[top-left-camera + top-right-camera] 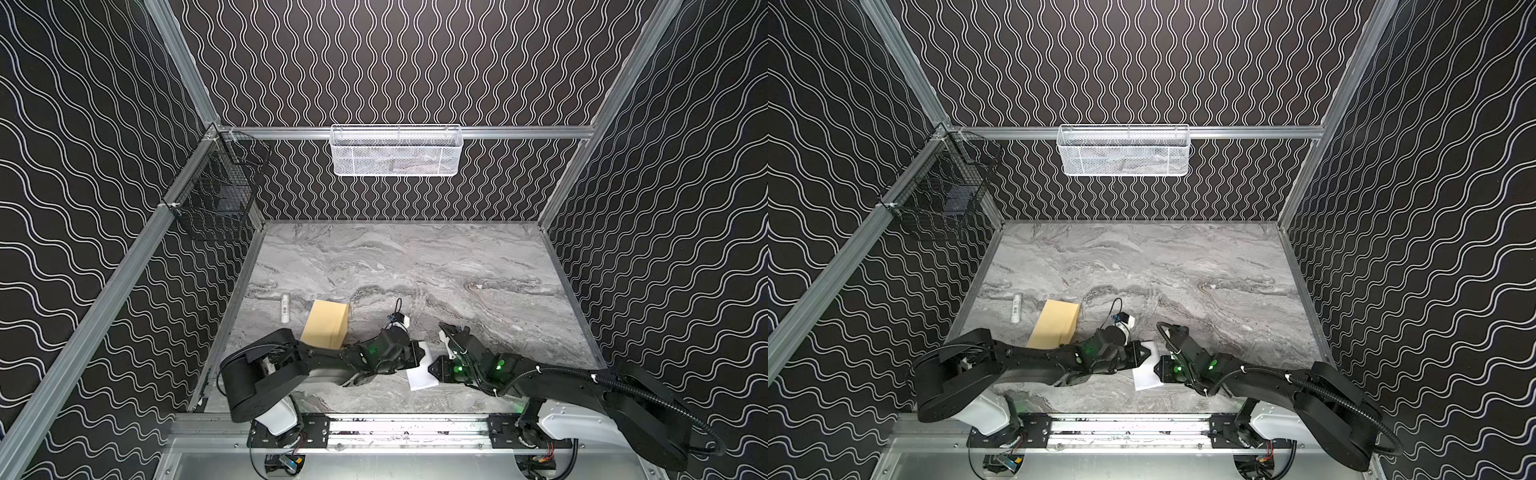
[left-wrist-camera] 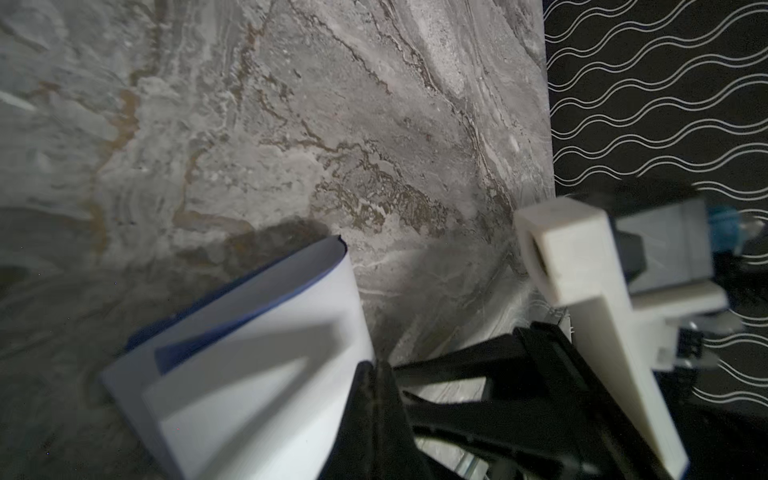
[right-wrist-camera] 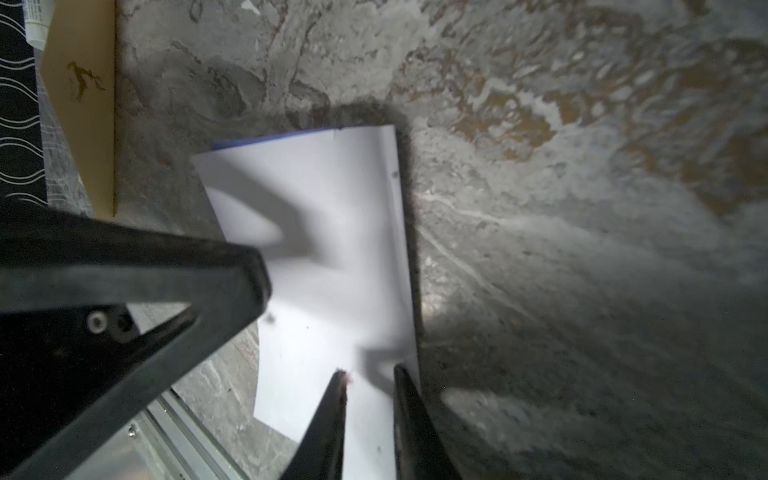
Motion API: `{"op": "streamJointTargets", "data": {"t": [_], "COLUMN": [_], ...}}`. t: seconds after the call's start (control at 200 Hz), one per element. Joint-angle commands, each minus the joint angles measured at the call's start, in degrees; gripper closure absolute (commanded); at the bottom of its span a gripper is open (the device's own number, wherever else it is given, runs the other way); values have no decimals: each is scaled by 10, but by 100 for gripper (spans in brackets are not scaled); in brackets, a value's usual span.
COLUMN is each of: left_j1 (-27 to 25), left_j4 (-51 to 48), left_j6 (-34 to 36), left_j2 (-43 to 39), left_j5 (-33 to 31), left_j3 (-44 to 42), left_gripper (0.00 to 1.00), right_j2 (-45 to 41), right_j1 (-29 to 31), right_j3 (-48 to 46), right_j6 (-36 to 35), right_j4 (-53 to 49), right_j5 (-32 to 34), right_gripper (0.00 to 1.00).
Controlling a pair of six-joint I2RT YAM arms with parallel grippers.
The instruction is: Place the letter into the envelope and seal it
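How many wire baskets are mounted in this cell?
2. A white mesh basket hangs at centre back; a black wire basket hangs in the back-left corner, in both top views. No others are visible, and none seems hidden.

Both arms are matte black, angular links on glossy white base housings (image 1: 278,415), which sit on black plates (image 1: 311,430) along the aluminium rail (image 1: 409,432). Beyond the rail, green lights (image 1: 458,368) glow at the wrist joints. The right arm (image 1: 561,374) wears ribbed black conduit (image 1: 648,392) with white ties (image 1: 537,368); the left arm (image 1: 324,361) a white printed bracket (image 2: 582,266). The tapered black fingers (image 3: 411,415) end slim; a silver screw (image 3: 96,322) shows.
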Motion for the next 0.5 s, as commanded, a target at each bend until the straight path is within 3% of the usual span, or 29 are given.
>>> {"op": "streamJointTargets", "data": {"t": [0.0,0.25,0.495], "left_j1": [5,7,5], "left_j4": [-5,-51,-1], "left_j6": [18,28,22], "left_j2": [19,15,35], "left_j5": [4,-21,-9], "left_j3": [18,12,-24], "left_gripper": [97,98,99], "right_j2": [-2,-25,-56], "right_j1": [1,1,-1], "right_j3": [0,-8,-2], "right_j6": [-12,-10,-3], "right_j4": [-27,-34,-52], "right_j5": [5,10,15], "right_gripper": [77,66,54]}}
